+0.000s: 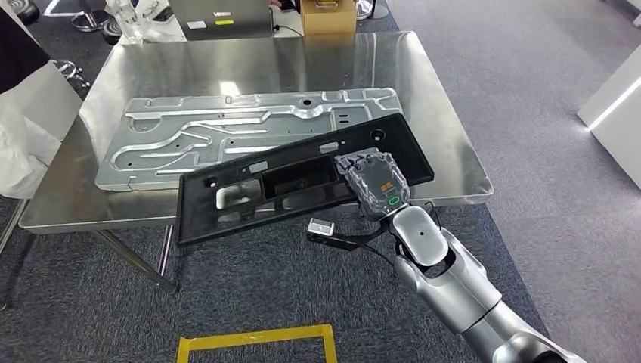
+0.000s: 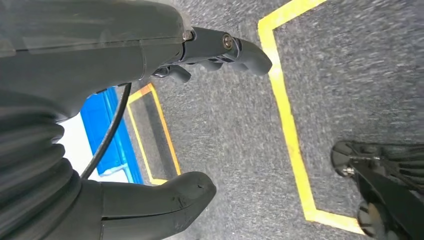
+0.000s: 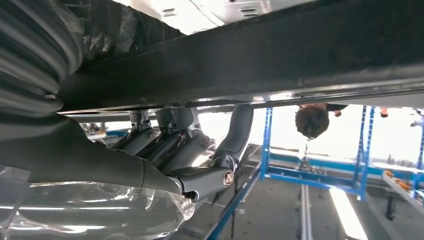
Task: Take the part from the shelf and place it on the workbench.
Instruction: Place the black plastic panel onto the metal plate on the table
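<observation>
The right hand (image 1: pixel 376 180) grips the near edge of the black panel (image 1: pixel 295 178) at the centre of the head view, fingers curled down over its top (the right wrist view shows this best). The panel lies slanted across the steel counter (image 1: pixel 249 64), its lower-left part overhanging the near edge and its far side seemingly overlapping the silver stamped plate (image 1: pixel 227 128). The left hand (image 2: pixel 190 115) hangs over grey carpet, thumb and fingers spread, holding nothing.

Grey carpet floor (image 1: pixel 529 91), yellow tape outline (image 1: pixel 257 340) (near robot), blue shelving (image 3: pixel 320 165).
</observation>
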